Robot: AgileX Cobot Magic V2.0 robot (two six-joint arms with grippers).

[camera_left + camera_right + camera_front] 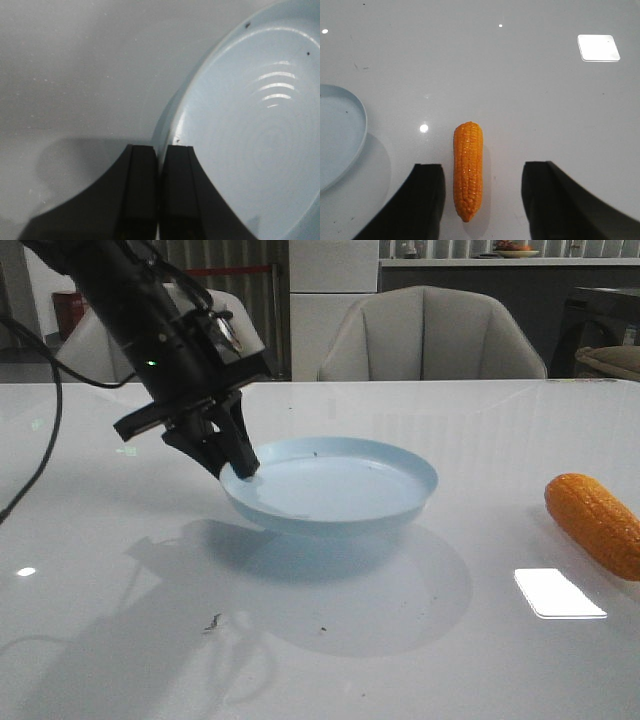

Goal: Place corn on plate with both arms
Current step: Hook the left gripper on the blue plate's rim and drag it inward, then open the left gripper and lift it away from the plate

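Observation:
The pale-blue plate (pixel 335 490) is near the table's middle and looks slightly raised, with a broad shadow under it. My left gripper (pixel 243 468) is shut on its left rim. In the left wrist view the two black fingers (pixel 142 180) pinch the plate (pixel 250 140) edge between them at the gripper (pixel 159 148). The orange-yellow corn (pixel 597 523) lies on the table at the right edge of the front view. My right gripper (pixel 484 166) hovers open over the corn (pixel 468 167), a finger on each side and not touching it. The plate rim (pixel 362 125) shows to one side.
A beige chair (pixel 430 335) stands behind the table's far edge. A bright lamp reflection (pixel 560 593) lies on the glossy white tabletop near the corn. A black cable (pixel 40 440) hangs at the left. The right arm is outside the front view.

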